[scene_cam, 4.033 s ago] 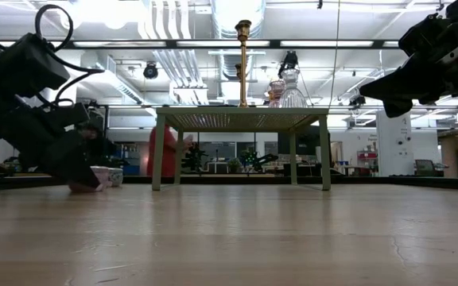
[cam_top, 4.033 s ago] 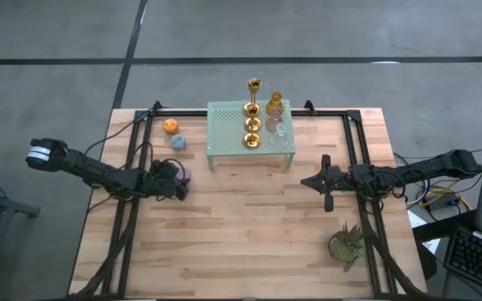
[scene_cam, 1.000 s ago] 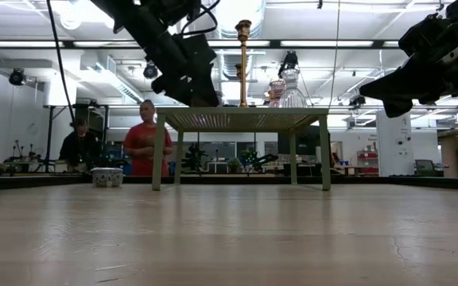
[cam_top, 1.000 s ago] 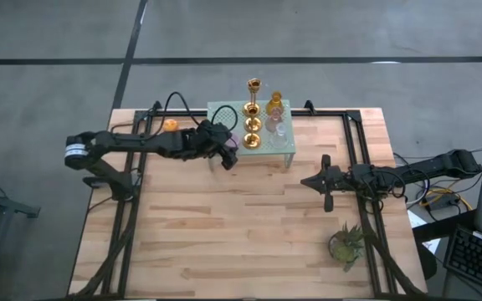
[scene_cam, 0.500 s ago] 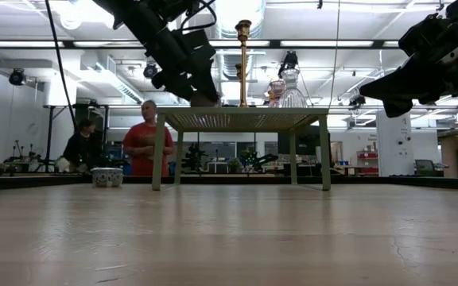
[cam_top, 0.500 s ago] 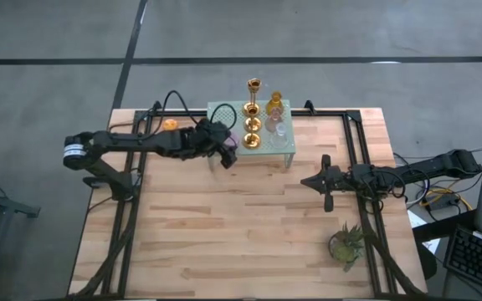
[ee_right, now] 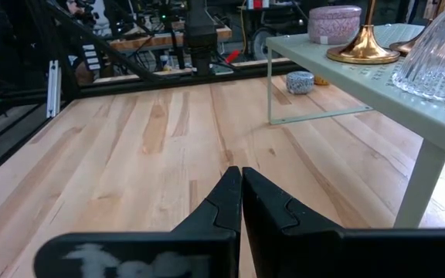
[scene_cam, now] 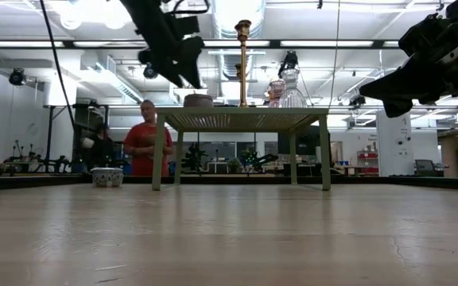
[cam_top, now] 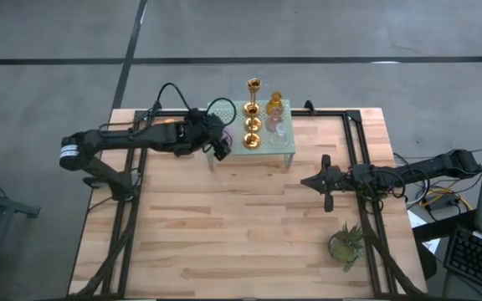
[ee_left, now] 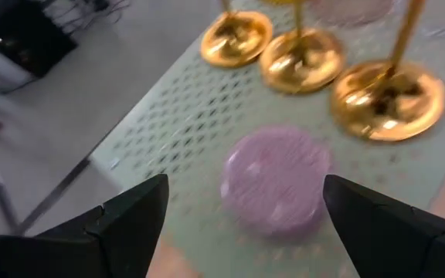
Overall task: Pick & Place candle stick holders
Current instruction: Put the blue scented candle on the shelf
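Note:
A purple cup (ee_left: 275,179) stands on its base near the left near corner of the pale green mesh rack (ee_left: 168,131). In the low view the cup (scene_cam: 198,100) sits on the rack top (scene_cam: 241,119). My left gripper (ee_left: 244,207) hovers open just above and to the left of it (scene_cam: 183,73), touching nothing. Three gold stemmed holders (cam_top: 252,121) and clear, pink and amber cups (cam_top: 276,117) also stand on the rack. A blue cup (ee_right: 300,82) rests on the table left of the rack. My right gripper (cam_top: 308,181) waits shut at the right.
A small green potted plant (cam_top: 346,242) stands near the table's near right corner. Black frame rails (cam_top: 128,201) run along both sides of the table. The wood between the rack and the near edge (cam_top: 241,242) lies bare. People (scene_cam: 143,135) stand beyond the table.
My left gripper has risen off the purple cup and drawn back toward the table's left edge, tipping its fingers less steeply. The cup stays upright on the rack's left near corner, now free of the fingers.

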